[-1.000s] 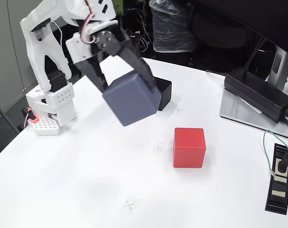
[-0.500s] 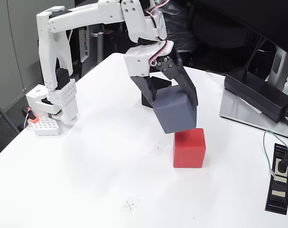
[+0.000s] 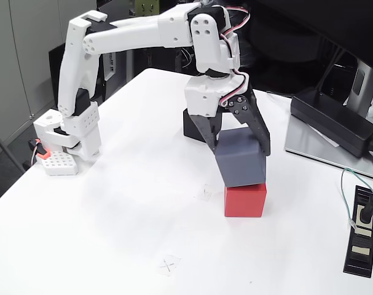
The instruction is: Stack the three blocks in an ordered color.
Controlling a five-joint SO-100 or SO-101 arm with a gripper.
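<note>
1. Closest to me on the white table is one red cube, matte and plain, a little to 4 o'clock of the table's middle.
2. One slate-grey cube sits on top of the red one, slightly tilted and shifted a touch toward 10 o'clock, its lower face touching the red top.
3. The gripper comes down from 12 o'clock, its two dark fingers pinching the grey cube on opposite sides.
4. The white arm reaches out from its base at 9 o'clock, bends over the table and drops steeply at the wrist.
5. Behind the gripper, at 12 o'clock, one black cube stands partly hidden.
</note>
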